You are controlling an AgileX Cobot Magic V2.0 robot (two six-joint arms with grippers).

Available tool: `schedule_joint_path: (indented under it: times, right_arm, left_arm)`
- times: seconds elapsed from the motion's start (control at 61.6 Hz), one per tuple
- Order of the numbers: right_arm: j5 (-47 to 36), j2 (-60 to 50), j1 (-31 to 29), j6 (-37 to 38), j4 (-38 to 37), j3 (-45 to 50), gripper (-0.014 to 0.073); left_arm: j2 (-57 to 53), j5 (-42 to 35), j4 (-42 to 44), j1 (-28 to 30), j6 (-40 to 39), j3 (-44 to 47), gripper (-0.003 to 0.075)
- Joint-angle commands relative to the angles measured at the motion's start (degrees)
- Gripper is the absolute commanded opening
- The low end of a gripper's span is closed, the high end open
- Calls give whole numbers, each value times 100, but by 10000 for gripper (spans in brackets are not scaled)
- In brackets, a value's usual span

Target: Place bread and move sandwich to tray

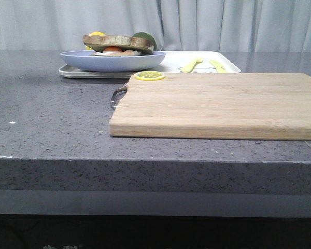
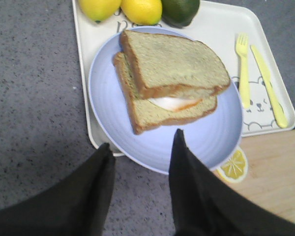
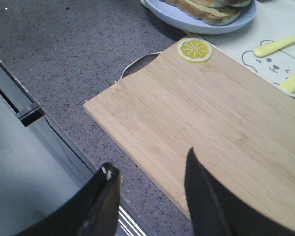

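Note:
The sandwich lies on a round light-blue plate, which rests on the white tray at the back left. In the left wrist view the thick bread sits on top, with the fried egg between it and the lower slice. My left gripper is open and empty above the near rim of the plate, clear of the sandwich. My right gripper is open and empty over the near edge of the cutting board. Neither gripper shows in the front view.
A wooden cutting board fills the right middle, with a lemon slice at its far left corner. Two lemons and a lime lie on the tray behind the plate. A yellow fork and knife lie to the right.

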Motion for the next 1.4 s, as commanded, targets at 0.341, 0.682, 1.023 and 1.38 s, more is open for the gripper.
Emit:
schedule_joint_path:
  times: [0.341, 0.682, 1.023, 1.38]
  right_arm:
    - [-347, -48, -4, -21, 111, -146, 337]
    - [-347, -48, -4, -21, 111, -146, 337]
    - [-347, -48, -4, -21, 111, -146, 337]
    - [-347, -48, -4, -21, 111, -146, 337]
  left_arm:
    - [-2533, -793, 819, -1511, 596, 2369, 272]
    - [-4347, -1205, 2489, -1929, -569, 4052, 272]
    - [-5995, -1855, 3148, -1929, -1270, 5420, 272]
    - [-6488, -2229, 2992, -1929, -1270, 5856, 272]
